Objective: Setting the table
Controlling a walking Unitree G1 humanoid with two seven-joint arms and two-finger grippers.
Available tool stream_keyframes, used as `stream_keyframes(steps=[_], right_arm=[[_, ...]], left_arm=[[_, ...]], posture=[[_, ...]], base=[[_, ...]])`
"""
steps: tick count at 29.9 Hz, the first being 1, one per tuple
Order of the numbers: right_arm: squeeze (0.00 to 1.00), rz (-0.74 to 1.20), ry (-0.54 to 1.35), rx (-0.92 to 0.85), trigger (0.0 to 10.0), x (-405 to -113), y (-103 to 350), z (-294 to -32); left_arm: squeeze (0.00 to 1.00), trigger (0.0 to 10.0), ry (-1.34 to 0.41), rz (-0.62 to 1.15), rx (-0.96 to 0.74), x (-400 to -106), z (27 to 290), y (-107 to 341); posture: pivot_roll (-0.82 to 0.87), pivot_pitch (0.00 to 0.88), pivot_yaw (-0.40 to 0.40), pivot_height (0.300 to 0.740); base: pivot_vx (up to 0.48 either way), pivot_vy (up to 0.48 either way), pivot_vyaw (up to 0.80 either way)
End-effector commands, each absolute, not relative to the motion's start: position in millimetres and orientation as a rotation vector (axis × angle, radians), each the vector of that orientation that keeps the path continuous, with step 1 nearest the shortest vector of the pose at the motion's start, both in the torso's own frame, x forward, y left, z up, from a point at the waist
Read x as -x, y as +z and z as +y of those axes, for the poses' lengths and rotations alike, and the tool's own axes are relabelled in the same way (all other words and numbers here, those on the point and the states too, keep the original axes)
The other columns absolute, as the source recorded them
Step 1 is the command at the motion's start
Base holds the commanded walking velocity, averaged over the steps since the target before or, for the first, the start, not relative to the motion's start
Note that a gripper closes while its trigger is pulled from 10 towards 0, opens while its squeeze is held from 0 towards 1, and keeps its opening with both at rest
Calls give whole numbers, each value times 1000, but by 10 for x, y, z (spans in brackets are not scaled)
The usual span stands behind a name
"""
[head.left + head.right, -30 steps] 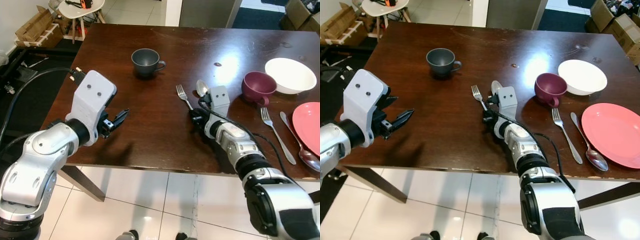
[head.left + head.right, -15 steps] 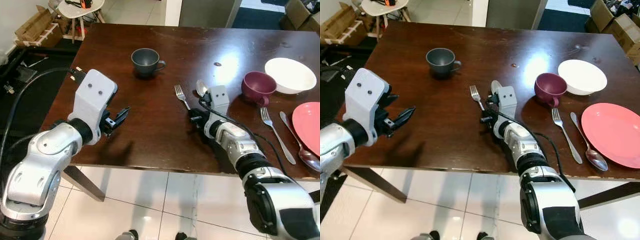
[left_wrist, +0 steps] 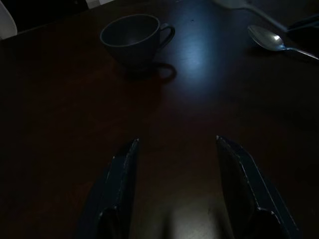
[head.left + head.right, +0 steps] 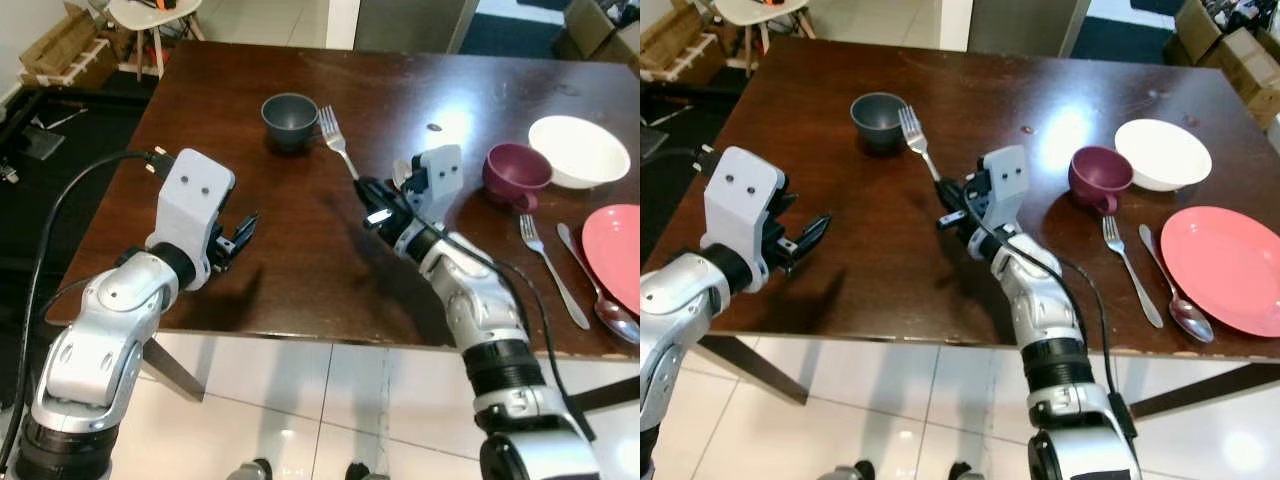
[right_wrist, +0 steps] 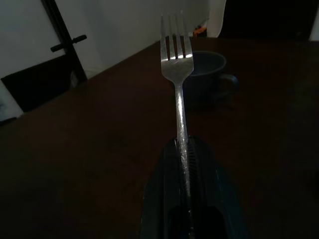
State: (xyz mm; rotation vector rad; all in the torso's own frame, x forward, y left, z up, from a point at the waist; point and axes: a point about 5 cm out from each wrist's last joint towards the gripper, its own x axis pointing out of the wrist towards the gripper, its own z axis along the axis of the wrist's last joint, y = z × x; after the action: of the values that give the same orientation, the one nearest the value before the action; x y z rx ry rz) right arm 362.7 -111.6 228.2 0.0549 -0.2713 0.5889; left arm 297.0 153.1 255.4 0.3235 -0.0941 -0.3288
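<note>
Judging by how things are lying, the table-setting is standing roughly halfway. At the robot's right, one place is looking laid: a pink plate [image 4: 1220,270] is sitting at the table's [image 4: 250,270] near edge with a second fork [image 4: 1128,268] and a spoon [image 4: 1175,292] lying side by side just to its left, a maroon cup [image 4: 1098,176] standing beyond them and a white bowl [image 4: 1162,152] just past the cup. Toward the middle and left, only a grey cup [image 4: 288,118] is standing on the bare wood, with another spoon [image 3: 276,44] lying on the table well to one side of it, so a second place is probably being started and is lacking a plate, a bowl and its cutlery set in order.

The right gripper [image 4: 372,203] is pinching a fork [image 4: 336,143] by the lower end of its handle, the two black fingers pressing together on the metal. The fork is hanging clear of the table, tilting up and away with its tines ending just beside the grey cup's rim as the head views show it; the wrist view is showing the handle running straight out from between the fingers [image 5: 199,164], tines uppermost.

The left gripper [image 4: 236,237] is hovering low over the table's near left part, its fingers spreading apart and holding nothing, with the grey cup lying well ahead of it.
</note>
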Motion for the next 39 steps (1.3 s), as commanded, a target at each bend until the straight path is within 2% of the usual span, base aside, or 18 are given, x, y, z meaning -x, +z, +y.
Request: stream_keyframes(steps=[1,2,5,8,13,19,31,39], right_arm=[[0,-289,572,-52,10000,-3527,2236,-1083],[0,-289,572,-52,10000,-3527,2236,-1083],[0,-297,489,-61,10000,-3263,2097,-1096],[0,-285,450,-64,10000,-3171,2008,-1122],[0,-222,354,-68,10000,-2918,1759,-1196],[0,-225,306,-73,10000,-2971,1806,-1291],[0,-223,285,-53,10000,-3069,1883,-1291],[0,-212,274,-57,10000,-3062,1840,-1288]], left_arm=[[0,10000,-314,-85,-314,-2991,1522,2481],[0,10000,-314,-85,-314,-2991,1522,2481],[0,10000,-253,-74,-296,-2991,1590,2373],[0,10000,-227,-61,-282,-2961,1638,2317],[0,10000,-149,-4,-245,-2793,1806,2059],[0,10000,-59,11,-229,-2774,1902,1892],[0,10000,-57,-50,-205,-2911,1712,1894],[0,10000,-62,-57,-209,-2938,1690,1878]], posture=[[72,131,35,740],[72,131,35,740],[58,114,50,740],[50,103,59,740],[17,81,66,740],[4,63,45,740],[-4,34,28,740],[-10,28,31,740]], base=[[0,0,0],[0,0,0],[0,0,0],[0,0,0],[0,0,0],[0,0,0],[0,0,0],[0,0,0]])
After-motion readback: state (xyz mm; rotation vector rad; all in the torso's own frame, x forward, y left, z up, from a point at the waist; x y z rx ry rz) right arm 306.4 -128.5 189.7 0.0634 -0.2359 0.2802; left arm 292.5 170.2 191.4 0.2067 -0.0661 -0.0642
